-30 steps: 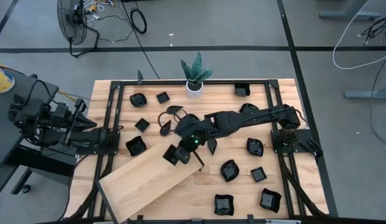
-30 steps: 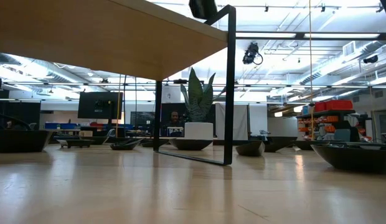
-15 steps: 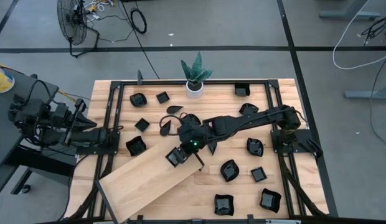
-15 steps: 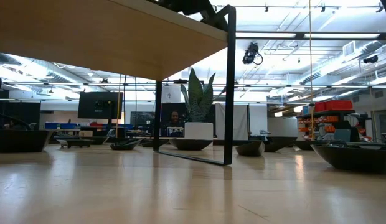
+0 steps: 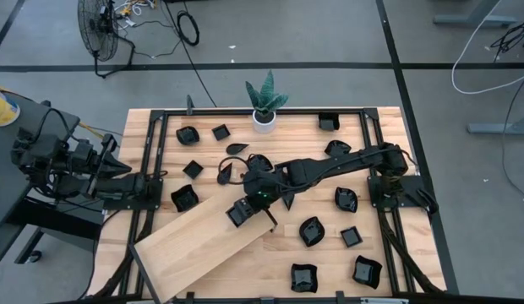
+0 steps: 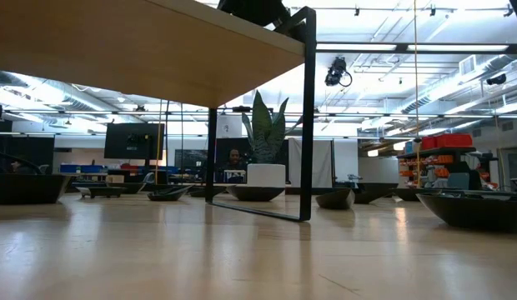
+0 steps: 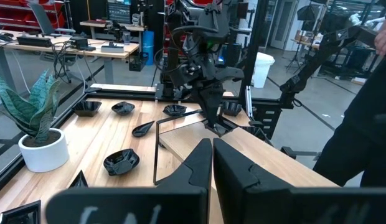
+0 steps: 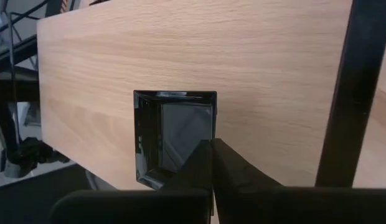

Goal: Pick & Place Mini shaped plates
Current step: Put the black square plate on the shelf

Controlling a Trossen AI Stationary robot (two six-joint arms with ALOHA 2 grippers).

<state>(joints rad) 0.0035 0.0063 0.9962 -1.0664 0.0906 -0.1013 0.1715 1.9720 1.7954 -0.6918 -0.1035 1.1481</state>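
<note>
Slanted across the table's near-left lies a large light wooden board; at its 1 o'clock end, the right gripper pinches shut on a square glossy black mini plate; the left gripper waits closed, empty.

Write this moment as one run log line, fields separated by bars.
right gripper: shut on square plate above wooden board | left gripper: shut, parked at table's left

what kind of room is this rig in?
Looks like an open robotics lab or workshop: ceiling track lights, workbenches with gear, a wall monitor, and a floor fan beside the table.
</note>
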